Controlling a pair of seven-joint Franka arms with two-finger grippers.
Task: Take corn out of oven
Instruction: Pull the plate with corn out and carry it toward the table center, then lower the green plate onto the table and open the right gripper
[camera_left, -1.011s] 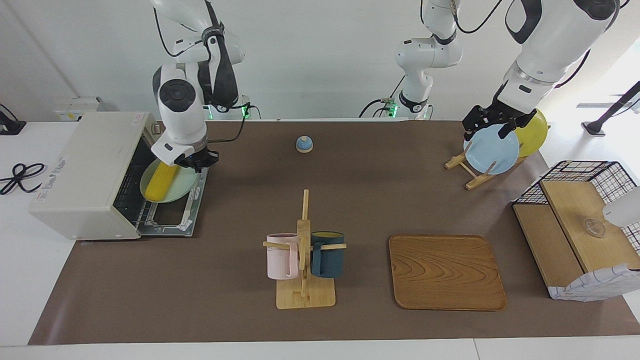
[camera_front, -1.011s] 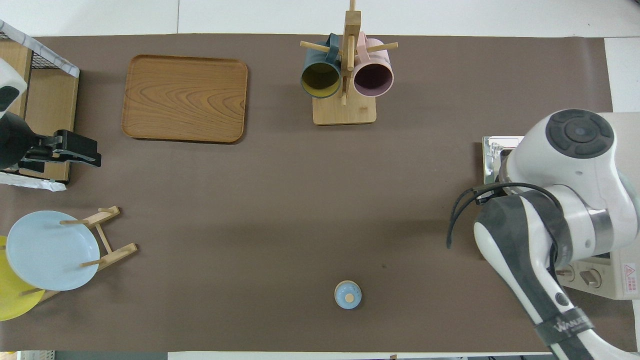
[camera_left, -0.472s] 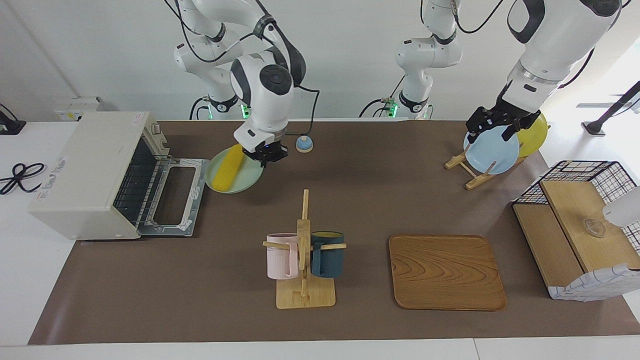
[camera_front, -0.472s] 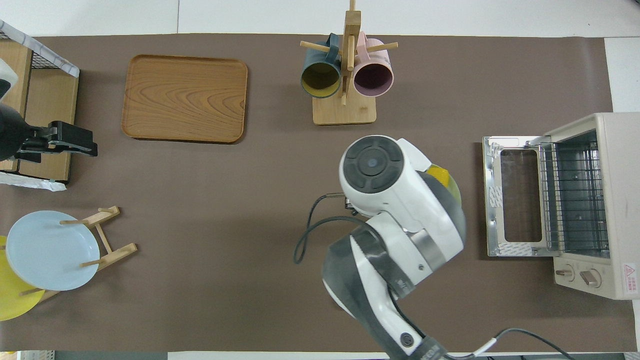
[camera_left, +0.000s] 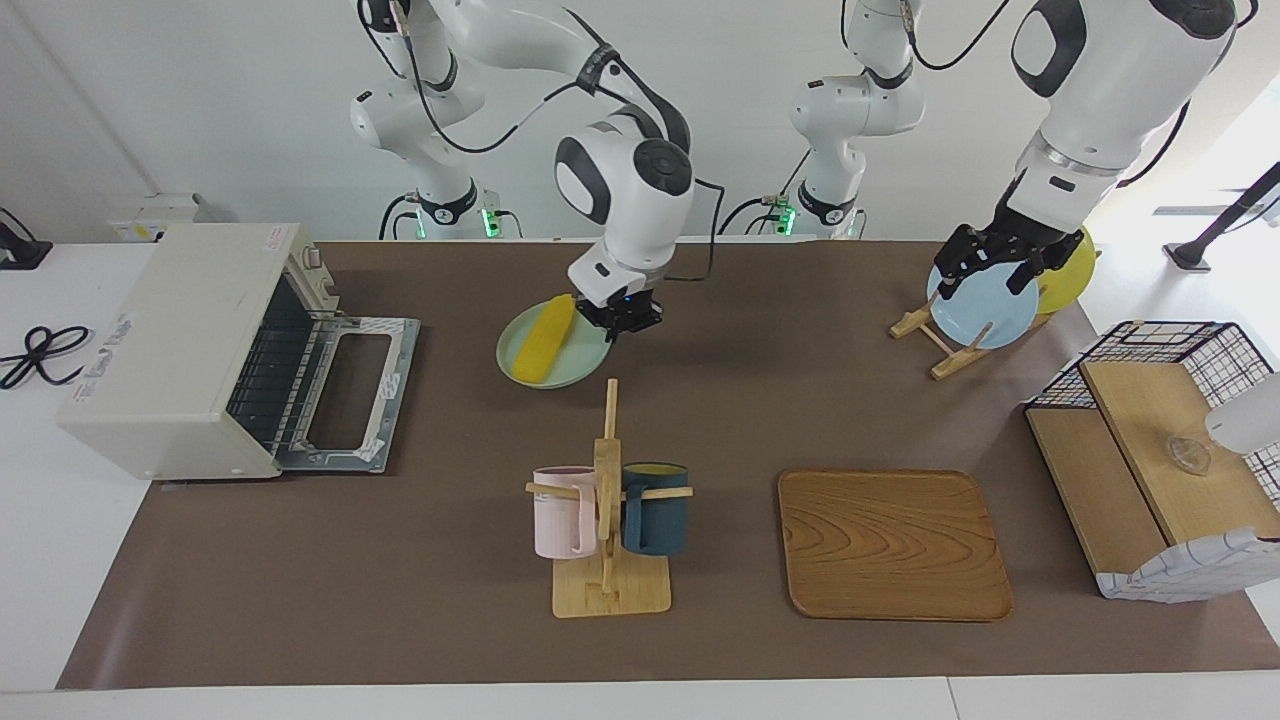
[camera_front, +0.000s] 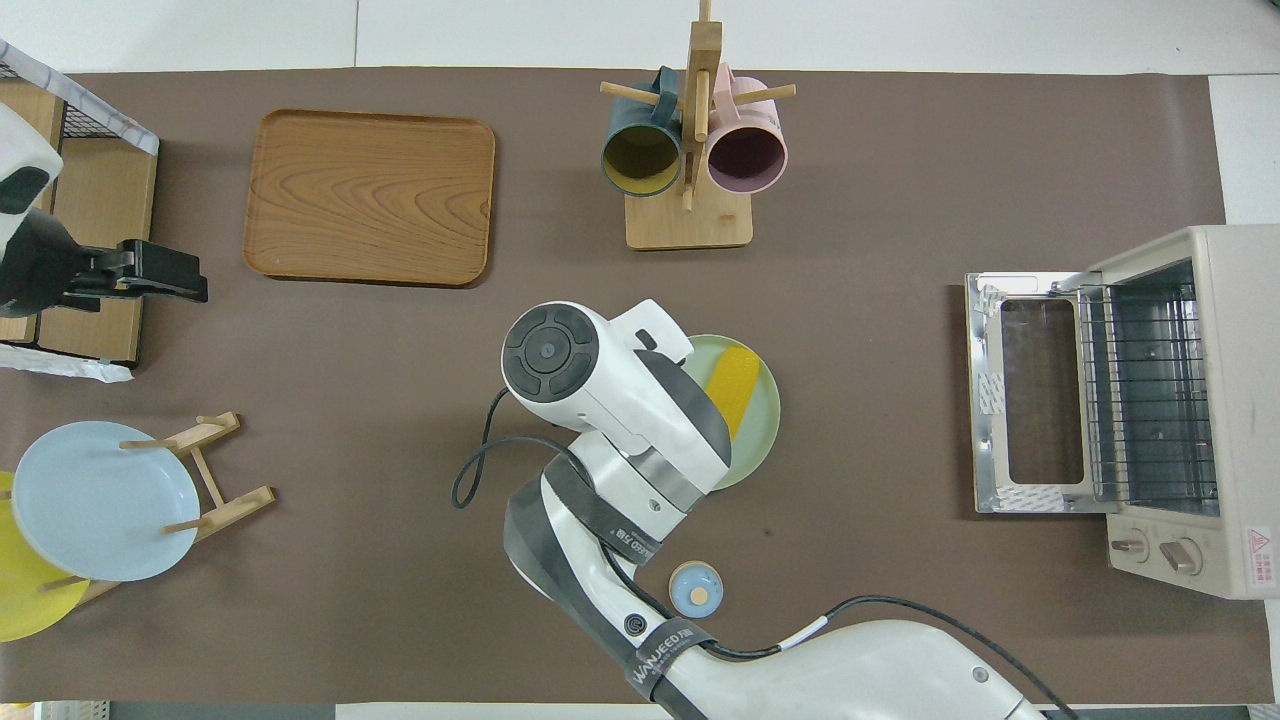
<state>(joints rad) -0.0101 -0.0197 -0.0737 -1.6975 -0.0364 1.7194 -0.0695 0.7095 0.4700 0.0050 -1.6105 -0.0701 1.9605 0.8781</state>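
The yellow corn (camera_left: 545, 340) (camera_front: 733, 385) lies on a pale green plate (camera_left: 580, 360) (camera_front: 755, 440). My right gripper (camera_left: 622, 318) is shut on that plate's rim and holds it low over the brown mat mid-table, just nearer to the robots than the mug rack. Whether the plate touches the mat I cannot tell. In the overhead view the arm hides this gripper. The off-white oven (camera_left: 170, 340) (camera_front: 1235, 400) stands at the right arm's end, its door (camera_left: 345, 395) dropped open and its rack bare. My left gripper (camera_left: 985, 265) (camera_front: 150, 280) hangs open near the wire-and-wood basket.
A wooden mug rack (camera_left: 605, 520) carries a pink and a dark blue mug. A wooden tray (camera_left: 893, 545) lies beside it. A small blue bell (camera_front: 695, 590) sits near the robots. The plate rack (camera_left: 940, 345) holds a blue and a yellow plate; a wire-and-wood basket (camera_left: 1160, 450) stands nearby.
My right arm has drawn the plate with the corn out of the oven and carried it across to the middle of the table. The left gripper has barely shifted.
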